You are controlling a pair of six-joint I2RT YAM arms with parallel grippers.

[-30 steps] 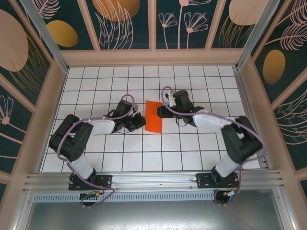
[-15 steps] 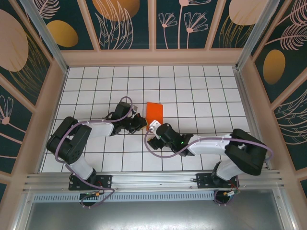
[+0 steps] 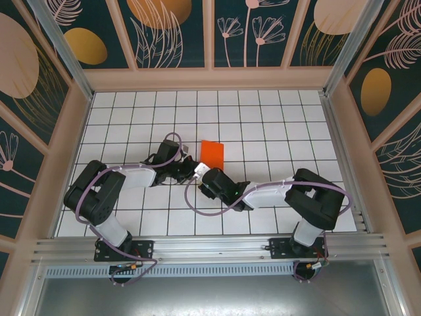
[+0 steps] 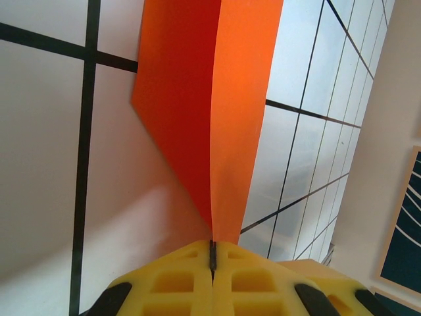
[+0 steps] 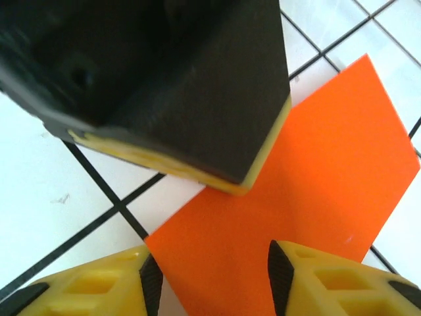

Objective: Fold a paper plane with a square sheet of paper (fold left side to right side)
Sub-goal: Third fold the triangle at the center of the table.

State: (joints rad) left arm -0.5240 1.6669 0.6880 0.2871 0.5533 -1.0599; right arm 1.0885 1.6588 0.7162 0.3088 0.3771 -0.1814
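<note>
Orange creased paper (image 4: 217, 99) pinched in left end effector (image 4: 212, 247); right end effector (image 5: 210, 276) spread.

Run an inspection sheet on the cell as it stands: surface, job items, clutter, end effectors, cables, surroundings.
Surface: white gridded table, no marks or spills seen.
Job's things: orange paper, folded to a narrow strip with a lengthwise crease, lying mid-table.
Clutter: nothing seen.
End effectors: left end effector shut, pinching the paper's near corner. Right end effector open, the paper's near edge visible between its fingers, close beside the left one.
Cables: lilac cables loop along both arms and lie partly on the table. No snag seen.
Surroundings: wood-framed walls with dark floral panels on three sides; aluminium rail at the near edge carries the bases.
</note>
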